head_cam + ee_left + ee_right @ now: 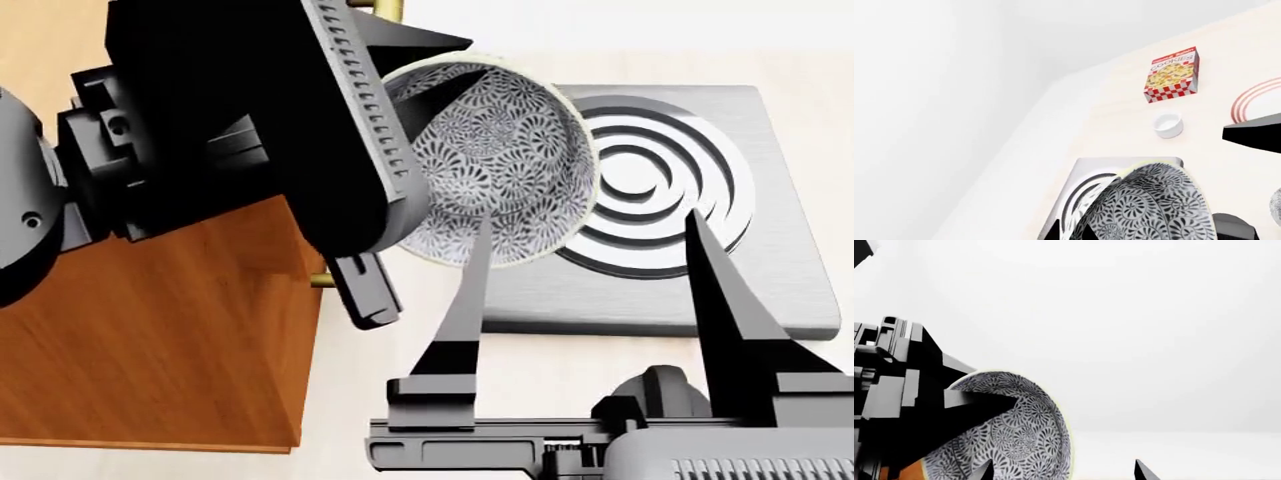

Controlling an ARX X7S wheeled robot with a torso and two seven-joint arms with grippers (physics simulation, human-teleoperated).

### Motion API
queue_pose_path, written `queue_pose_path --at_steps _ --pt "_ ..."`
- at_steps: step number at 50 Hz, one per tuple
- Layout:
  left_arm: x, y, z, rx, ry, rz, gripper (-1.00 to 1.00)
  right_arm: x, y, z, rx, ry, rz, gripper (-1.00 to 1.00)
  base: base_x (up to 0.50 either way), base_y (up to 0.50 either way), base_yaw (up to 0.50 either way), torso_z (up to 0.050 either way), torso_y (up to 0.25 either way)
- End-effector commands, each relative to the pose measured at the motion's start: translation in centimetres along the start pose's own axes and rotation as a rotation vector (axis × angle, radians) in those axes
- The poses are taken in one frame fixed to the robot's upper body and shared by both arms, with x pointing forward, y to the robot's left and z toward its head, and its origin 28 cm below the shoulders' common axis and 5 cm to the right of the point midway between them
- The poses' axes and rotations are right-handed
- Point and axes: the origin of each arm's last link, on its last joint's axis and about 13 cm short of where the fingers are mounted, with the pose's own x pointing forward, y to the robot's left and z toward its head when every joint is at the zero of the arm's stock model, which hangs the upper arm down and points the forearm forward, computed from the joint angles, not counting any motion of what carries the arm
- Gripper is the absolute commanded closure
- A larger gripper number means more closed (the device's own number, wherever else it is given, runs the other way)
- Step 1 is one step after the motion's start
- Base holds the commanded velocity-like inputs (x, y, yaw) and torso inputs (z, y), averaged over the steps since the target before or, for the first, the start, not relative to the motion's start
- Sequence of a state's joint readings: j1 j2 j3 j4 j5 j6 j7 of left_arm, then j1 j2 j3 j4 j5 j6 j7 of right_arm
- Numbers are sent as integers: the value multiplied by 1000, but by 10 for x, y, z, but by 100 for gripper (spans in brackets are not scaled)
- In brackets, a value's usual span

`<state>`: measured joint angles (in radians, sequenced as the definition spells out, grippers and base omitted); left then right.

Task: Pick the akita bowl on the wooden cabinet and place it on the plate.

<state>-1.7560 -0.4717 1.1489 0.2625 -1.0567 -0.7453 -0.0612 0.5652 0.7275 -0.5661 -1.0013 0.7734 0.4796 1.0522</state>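
Observation:
The akita bowl [514,160], white with a dense black leaf pattern, hangs tilted in the air just right of the wooden cabinet [134,340]. My left gripper [407,120] is shut on its rim, with one finger inside. In the left wrist view the bowl [1147,205] fills the foreground, with the gripper's tips [1069,231] beside it. Part of the red-ringed plate [1254,95] shows at the edge of that view. My right gripper [587,222] is open below the bowl, one finger crossing its lower rim. In the right wrist view the bowl [1021,430] sits beside the open right gripper [1064,470].
A grey square stove [747,200] with concentric rings lies under and right of the bowl. On the pale counter beyond it stand a cookies box [1172,75] and a small white cup [1168,125]. Brass handles [320,281] stick out from the cabinet's front.

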Motion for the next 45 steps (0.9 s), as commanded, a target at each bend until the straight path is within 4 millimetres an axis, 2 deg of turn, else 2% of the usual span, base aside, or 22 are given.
queue_pose_path --at_steps 1,10,28,29,45 --pt "-8 -5 4 19 -34 -19 100 0 0 -1 0 2 0 -100 0 0 0 0 0" --pt "-16 -14 16 35 -72 -51 100 -1 0 -2 0 3 -2 -100 0 0 0 0 1" --pt "-21 -8 12 16 -72 -1 100 -2 0 -2 18 1 -6 -100 0 0 0 0 0" --pt "-21 -8 12 16 -71 -1 100 -1 -1 -2 19 4 -11 100 0 0 0 0 0" --pt "-19 -8 10 7 -73 7 100 0 -1 -2 4 6 -26 100 0 0 0 0 1"
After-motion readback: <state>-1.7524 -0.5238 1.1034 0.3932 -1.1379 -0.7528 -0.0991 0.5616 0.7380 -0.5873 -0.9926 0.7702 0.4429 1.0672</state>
